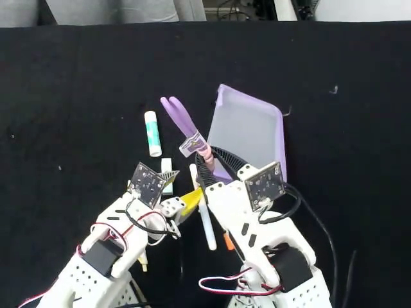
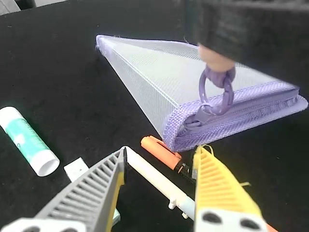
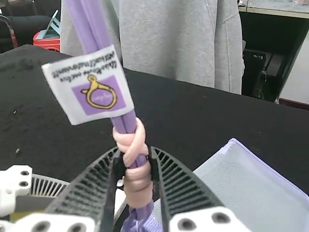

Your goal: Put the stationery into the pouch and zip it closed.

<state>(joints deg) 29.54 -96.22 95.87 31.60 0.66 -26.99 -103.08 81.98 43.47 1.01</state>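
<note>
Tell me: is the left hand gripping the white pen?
No: the left hand is open, its fingers apart on either side of the white pen, which lies on the table.

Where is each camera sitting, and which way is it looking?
High view: sits above the table, looking down at the pouch, glue stick and white pen; both arms show at the near edge.
Left wrist view: rides on the left arm, looking past its open left claw at the white pen and pouch.
Right wrist view: rides on the right arm, looking along the right claw, shut on the pouch's strap.
Shared: all three show the pouch; the high and left wrist views both show the glue stick.
</note>
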